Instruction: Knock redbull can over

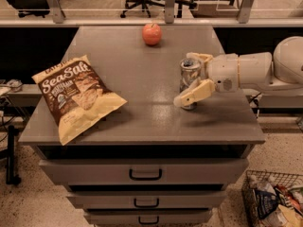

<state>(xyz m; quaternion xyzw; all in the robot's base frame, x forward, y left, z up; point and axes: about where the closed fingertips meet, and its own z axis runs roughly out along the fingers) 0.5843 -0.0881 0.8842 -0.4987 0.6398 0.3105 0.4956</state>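
The redbull can point(189, 77) stands upright on the grey cabinet top point(147, 112), right of centre, silver with a pull-tab top. My gripper point(185, 78) reaches in from the right with its cream fingers open. The near finger point(194, 93) lies across the front of the can's lower part and the far finger point(199, 57) sits behind the can's top, so the can stands between them. The white arm point(255, 70) stretches off to the right edge.
A red apple point(152, 34) sits near the back edge. A yellow Sea Salt chip bag point(75, 96) lies at the left front. Drawers are below the top. A wire basket point(274, 202) with items stands on the floor at right. Office chairs stand behind.
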